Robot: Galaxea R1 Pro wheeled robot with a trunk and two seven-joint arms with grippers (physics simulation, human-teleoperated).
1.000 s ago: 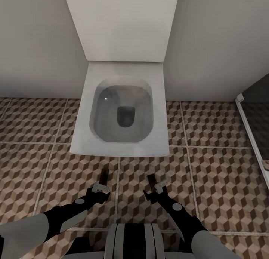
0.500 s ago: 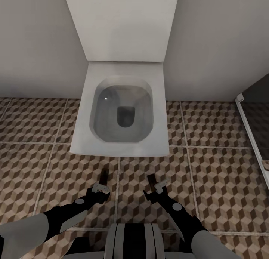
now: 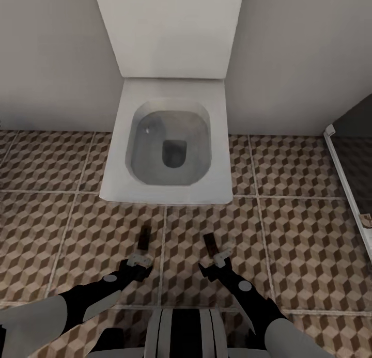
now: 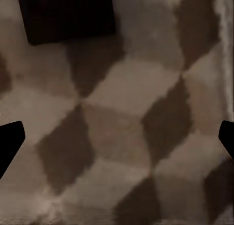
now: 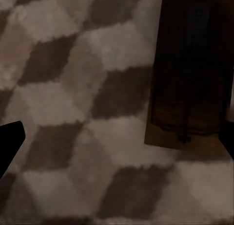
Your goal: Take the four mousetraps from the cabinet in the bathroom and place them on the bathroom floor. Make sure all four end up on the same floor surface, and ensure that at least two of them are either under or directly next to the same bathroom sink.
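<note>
A square white toilet [image 3: 218, 141] is seen against the pale wall [image 3: 51, 63], with its lid raised. It stands on the cube-patterned floor [image 3: 310, 244].

Two small dark flat rectangles are seen on the tiles just in front of the toilet, well apart from each other. By their shape they are taken to be traps, though spring and red spot cannot be made out. The left trap [image 3: 144, 237] lies just beyond the left gripper [image 3: 139, 261], apart from its fingers. The right trap [image 3: 209, 243] lies just beyond the right gripper [image 3: 216, 261], and whether it is touched cannot be told.

In the left wrist view the left trap [image 4: 66, 15] is shown lying flat on the tiles. The black fingertips [image 4: 9, 142] are spread wide with nothing between them. In the right wrist view the right trap [image 5: 192, 74] is shown as a brown slab with a paler edge. There too the fingertips [image 5: 9, 142] are held wide apart, with nothing gripped.
</note>
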